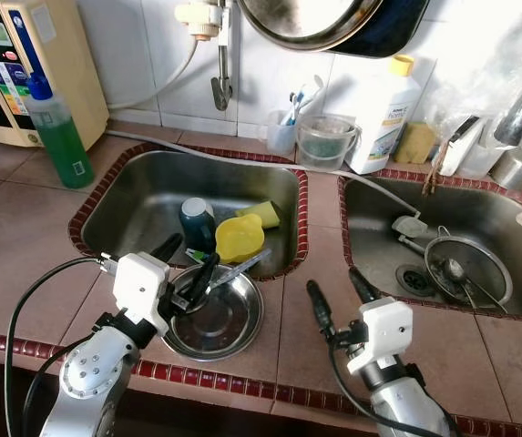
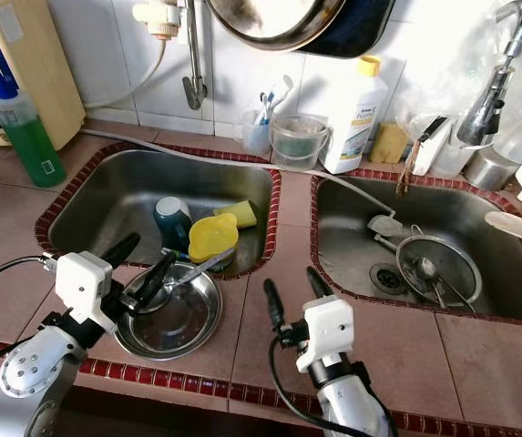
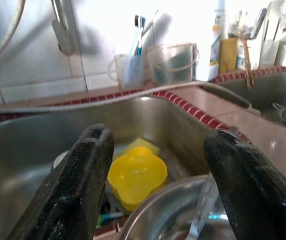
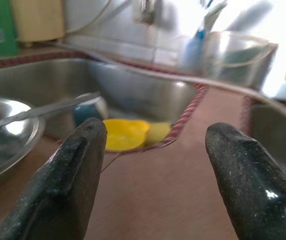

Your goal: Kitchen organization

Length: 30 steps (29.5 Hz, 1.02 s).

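A round steel bowl (image 1: 229, 320) rests on the tiled counter at the left sink's front rim, with a metal utensil (image 1: 239, 268) lying across it. Behind it, in the left sink (image 1: 133, 196), are a yellow bowl (image 1: 239, 237), a dark teal cup (image 1: 197, 220) and a yellow sponge (image 1: 262, 212). My left gripper (image 1: 190, 258) is open over the steel bowl's left edge, one finger above the bowl's inside. My right gripper (image 1: 333, 284) hovers open over the counter strip between the two sinks, holding nothing. In the left wrist view the yellow bowl (image 3: 135, 175) lies between the fingers (image 3: 83, 185).
A green soap bottle (image 1: 60, 132) and a beige water purifier (image 1: 24, 64) stand at the back left. A toothbrush cup (image 1: 281, 132), a clear tub (image 1: 324, 141) and a white detergent bottle (image 1: 383, 114) line the wall. The right sink (image 1: 370, 237) holds a round strainer (image 1: 468, 269).
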{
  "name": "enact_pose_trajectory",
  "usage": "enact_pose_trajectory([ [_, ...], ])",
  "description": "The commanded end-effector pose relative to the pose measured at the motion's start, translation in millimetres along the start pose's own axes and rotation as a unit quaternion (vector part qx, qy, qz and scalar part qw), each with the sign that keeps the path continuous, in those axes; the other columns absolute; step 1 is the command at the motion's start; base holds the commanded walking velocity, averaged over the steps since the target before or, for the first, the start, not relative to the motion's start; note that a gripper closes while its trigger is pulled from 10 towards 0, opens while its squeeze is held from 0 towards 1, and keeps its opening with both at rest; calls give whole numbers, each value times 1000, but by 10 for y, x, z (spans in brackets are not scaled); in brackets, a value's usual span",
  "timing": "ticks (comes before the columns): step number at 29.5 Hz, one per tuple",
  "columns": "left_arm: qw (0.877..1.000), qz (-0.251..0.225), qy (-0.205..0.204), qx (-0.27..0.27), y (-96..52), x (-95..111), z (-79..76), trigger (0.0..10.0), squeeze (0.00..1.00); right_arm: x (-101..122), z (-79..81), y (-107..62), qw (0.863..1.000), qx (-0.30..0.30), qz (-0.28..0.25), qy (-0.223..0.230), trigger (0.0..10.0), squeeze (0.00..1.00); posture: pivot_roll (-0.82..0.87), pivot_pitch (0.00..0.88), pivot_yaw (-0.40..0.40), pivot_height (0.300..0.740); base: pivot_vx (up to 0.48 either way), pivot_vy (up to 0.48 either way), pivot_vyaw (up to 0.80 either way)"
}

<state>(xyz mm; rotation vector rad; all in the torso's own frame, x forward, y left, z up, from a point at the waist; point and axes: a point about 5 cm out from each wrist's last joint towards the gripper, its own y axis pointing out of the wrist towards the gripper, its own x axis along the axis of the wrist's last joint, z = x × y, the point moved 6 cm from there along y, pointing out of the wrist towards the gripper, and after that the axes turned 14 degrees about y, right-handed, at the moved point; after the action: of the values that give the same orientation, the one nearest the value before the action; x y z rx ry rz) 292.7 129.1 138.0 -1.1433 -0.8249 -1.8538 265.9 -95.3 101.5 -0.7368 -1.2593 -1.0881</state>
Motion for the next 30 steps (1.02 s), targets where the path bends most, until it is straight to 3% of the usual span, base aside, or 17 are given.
enact_pose_trajectory([
  [1,1000,1,3,-7,-27,29,2,10000,0,26,44,-27,1000,12,3,1,10000,0,-146,132,-29,740,0,0,0],
  [8,1000,10,-2,-20,-112,32,-38,10000,0,4,85,-78,999,34,20,4,10000,0,-134,145,-33,740,0,0,0],
  [20,993,4,-21,-118,-224,108,-385,10000,0,43,70,-92,998,54,29,-1,10000,0,-131,144,-44,740,0,0,0],
  [30,990,17,-37,-135,-178,67,-461,10000,0,74,146,-121,997,68,27,6,10000,0,-137,139,-44,740,0,0,0],
])
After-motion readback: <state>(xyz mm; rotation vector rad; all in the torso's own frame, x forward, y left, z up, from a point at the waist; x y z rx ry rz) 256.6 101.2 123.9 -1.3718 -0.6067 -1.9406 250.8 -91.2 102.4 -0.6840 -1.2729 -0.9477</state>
